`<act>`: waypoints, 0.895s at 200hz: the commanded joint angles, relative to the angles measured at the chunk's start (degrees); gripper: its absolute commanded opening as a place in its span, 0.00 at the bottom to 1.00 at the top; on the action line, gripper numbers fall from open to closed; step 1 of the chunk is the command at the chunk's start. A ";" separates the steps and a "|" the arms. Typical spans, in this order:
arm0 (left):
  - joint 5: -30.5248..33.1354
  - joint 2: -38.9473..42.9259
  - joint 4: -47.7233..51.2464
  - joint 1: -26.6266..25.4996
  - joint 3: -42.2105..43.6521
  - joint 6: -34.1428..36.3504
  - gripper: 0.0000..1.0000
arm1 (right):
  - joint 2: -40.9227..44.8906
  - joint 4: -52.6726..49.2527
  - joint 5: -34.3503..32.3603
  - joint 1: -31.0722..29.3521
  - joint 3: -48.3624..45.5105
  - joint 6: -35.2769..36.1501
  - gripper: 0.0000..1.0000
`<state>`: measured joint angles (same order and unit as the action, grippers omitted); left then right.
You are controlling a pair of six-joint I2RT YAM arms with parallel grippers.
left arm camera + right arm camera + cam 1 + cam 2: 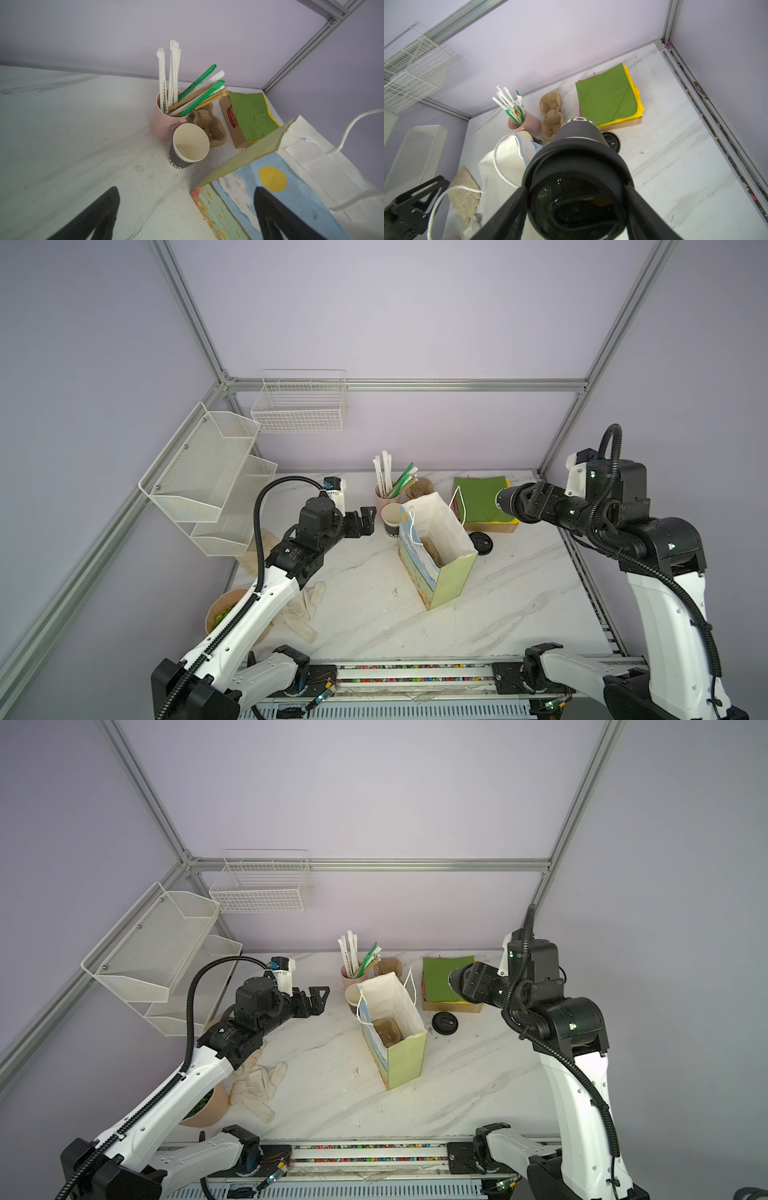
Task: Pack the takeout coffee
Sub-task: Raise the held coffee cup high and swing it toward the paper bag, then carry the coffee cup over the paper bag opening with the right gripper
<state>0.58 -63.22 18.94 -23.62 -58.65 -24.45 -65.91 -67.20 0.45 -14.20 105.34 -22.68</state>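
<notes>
The takeout coffee [508,500] [458,980] is a black lidded cup lying on its side in the air, over the green napkins. My right gripper [530,501] [478,982] is shut on it near the lid end. In the right wrist view the round black lid fills the space between the fingers [512,207], and white lettering shows on the cup's side [579,128]. My left gripper [365,519] [318,997] [187,193] hangs open and empty, left of the paper bag [436,560] [395,1040] [270,187], which stands open with a brown cup carrier inside.
A lidless black cup [390,521] [190,145] stands by the bag, behind it a pink cup of straws [384,493] and another brown carrier [552,116]. A loose black lid [482,541] lies right of the bag. Napkins [478,497] fill a box at the back right. Gloves [299,610] lie front left.
</notes>
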 commanded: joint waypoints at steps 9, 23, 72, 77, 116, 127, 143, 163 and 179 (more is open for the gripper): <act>-0.14 0.12 -0.64 0.55 -1.33 0.45 1.00 | -0.23 2.29 3.20 -1.35 3.81 1.79 0.72; 0.03 0.12 -0.49 0.50 -1.37 0.53 1.00 | -0.62 2.69 4.35 -1.87 5.39 2.01 0.72; 0.48 -0.23 -0.49 0.59 -1.46 0.76 1.00 | -2.57 3.56 6.13 -4.44 9.28 2.99 0.72; 0.56 -0.30 -0.43 0.59 -1.46 0.80 1.00 | -2.98 3.50 6.14 -4.70 9.59 3.07 0.72; 1.22 -0.58 -0.24 0.81 -1.48 1.22 1.00 | -5.64 3.15 5.24 -7.87 10.71 3.72 0.72; 1.42 -0.74 -0.15 0.85 -1.60 1.33 1.00 | -6.64 2.80 5.08 -9.10 11.24 3.79 0.72; 1.61 -0.92 -0.13 1.03 -1.61 1.42 1.00 | -7.99 2.28 4.39 -10.97 12.39 3.99 0.72; 1.78 -1.28 0.05 1.19 -1.82 1.51 1.00 | -9.85 1.47 3.64 -13.04 14.38 3.99 0.72; 1.92 -1.60 0.20 1.32 -1.90 1.60 1.00 | -11.46 0.57 2.56 -15.56 16.18 3.91 0.72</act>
<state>1.76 -64.64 19.05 -22.87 -58.65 -24.32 -76.16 -65.45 4.75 -27.03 118.32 -19.70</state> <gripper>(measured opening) 0.997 0.723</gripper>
